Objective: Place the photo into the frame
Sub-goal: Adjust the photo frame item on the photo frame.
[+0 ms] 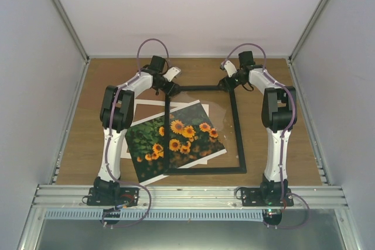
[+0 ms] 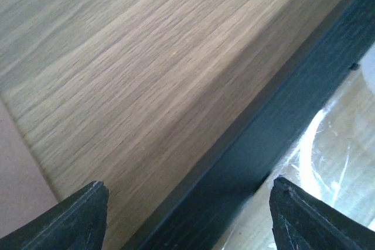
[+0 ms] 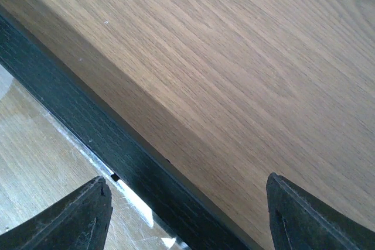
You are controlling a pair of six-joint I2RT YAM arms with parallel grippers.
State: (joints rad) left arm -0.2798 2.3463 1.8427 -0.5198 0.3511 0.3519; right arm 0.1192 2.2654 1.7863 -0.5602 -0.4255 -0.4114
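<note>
Arms point(image 1: 114, 112) outstretched; left tool point(image 2: 188, 183) and right tool point(image 3: 187, 178) spread above far corners of frame point(image 1: 236, 127)

Paired in white and black: left arm point(image 1: 109, 150) and right arm point(image 1: 274, 153).
Sheathed in white shells, broken by black joint blocks; looped with thin purple cables point(image 1: 153, 40); seated on black bases point(image 1: 108, 194); tipped with matte black, rough-grained fingertips point(image 2: 76, 221).
</note>
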